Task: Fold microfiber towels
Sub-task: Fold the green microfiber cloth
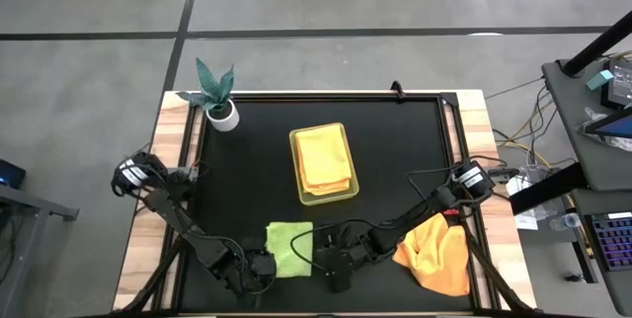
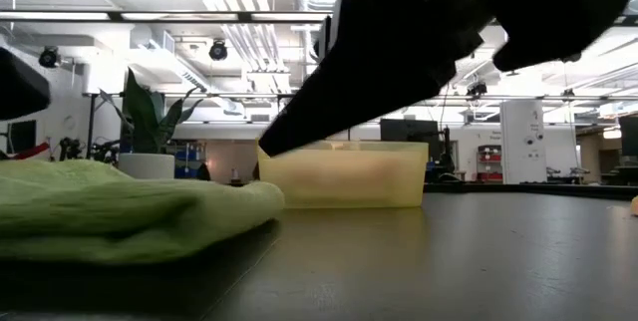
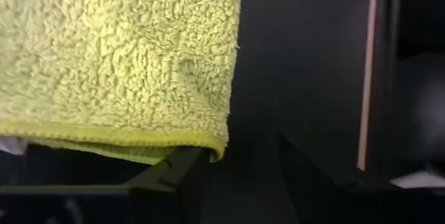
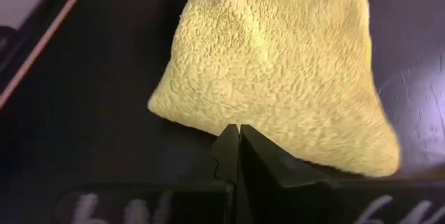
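Towels on black tabletop (image 1: 395, 140), near edge.
Green towel (image 1: 289, 249) folded flat between left hand (image 1: 259, 264), fingers parted at its corner, and right hand (image 1: 334, 264), fingers pressed together. Orange towel (image 1: 434, 252) crumpled at right; yellow towels (image 1: 324, 158) in tray (image 1: 306, 198), centre.

Folded green towel (image 2: 120, 209) lies flat on the dark table (image 2: 449, 261). A translucent yellow tray (image 2: 349, 174) stands behind it. 1 dark arm (image 2: 429, 42) crosses overhead. A potted plant (image 2: 148, 127) stands beyond.
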### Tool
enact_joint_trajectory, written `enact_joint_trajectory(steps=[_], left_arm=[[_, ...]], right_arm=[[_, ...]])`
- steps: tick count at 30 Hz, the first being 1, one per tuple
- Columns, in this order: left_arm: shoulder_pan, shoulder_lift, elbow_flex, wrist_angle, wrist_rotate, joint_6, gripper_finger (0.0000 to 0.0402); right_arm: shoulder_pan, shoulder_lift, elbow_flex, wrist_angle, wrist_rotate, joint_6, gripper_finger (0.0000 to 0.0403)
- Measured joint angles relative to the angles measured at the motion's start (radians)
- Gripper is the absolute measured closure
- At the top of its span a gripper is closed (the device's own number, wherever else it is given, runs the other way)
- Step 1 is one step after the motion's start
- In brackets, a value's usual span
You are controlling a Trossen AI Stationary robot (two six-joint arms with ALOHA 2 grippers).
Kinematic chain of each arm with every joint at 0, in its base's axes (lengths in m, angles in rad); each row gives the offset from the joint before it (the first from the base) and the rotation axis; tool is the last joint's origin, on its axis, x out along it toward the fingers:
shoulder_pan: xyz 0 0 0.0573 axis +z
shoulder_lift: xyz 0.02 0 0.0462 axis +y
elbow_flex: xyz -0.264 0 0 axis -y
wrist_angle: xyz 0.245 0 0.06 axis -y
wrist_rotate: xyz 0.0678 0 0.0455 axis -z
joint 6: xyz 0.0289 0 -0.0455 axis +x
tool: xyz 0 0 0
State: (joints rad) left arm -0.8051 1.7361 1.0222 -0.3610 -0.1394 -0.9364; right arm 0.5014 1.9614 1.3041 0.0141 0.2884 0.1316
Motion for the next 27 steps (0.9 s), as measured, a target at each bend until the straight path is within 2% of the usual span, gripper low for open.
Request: enact_joint_trajectory(steps=[4,9,15,17,19,20,27], left_arm=[[-0.001,-0.032,0.000,-0.079,0.031,0.000,0.0224],[0.005,-0.074,0.000,-0.170,0.028,-0.006,0.0222],[0.021,-0.099,0.000,-0.360,0.057,-0.183,0.0220],[0.022,-0.105,-0.001,-0.357,0.109,-0.179,0.0220],[0.021,-0.116,0.000,-0.338,0.109,-0.166,0.0222],[0.021,-0.120,0.002,-0.315,0.091,-0.146,0.0223],[0.025,-0.119,0.000,-0.140,-0.225,0.084,0.0267]], right_arm=[[0.000,0.000,-0.007,0.067,-0.004,-0.026,0.0394],[-0.006,0.007,-0.012,0.165,-0.052,-0.051,0.0394],[-0.017,0.062,-0.013,0.290,-0.112,-0.079,0.0394],[-0.021,0.076,-0.008,0.312,-0.110,-0.082,0.0394],[-0.023,0.079,-0.005,0.316,-0.109,-0.088,0.0394],[-0.024,0.082,-0.001,0.329,-0.108,-0.092,0.0394],[-0.024,0.121,0.001,0.445,-0.113,-0.123,0.0394]])
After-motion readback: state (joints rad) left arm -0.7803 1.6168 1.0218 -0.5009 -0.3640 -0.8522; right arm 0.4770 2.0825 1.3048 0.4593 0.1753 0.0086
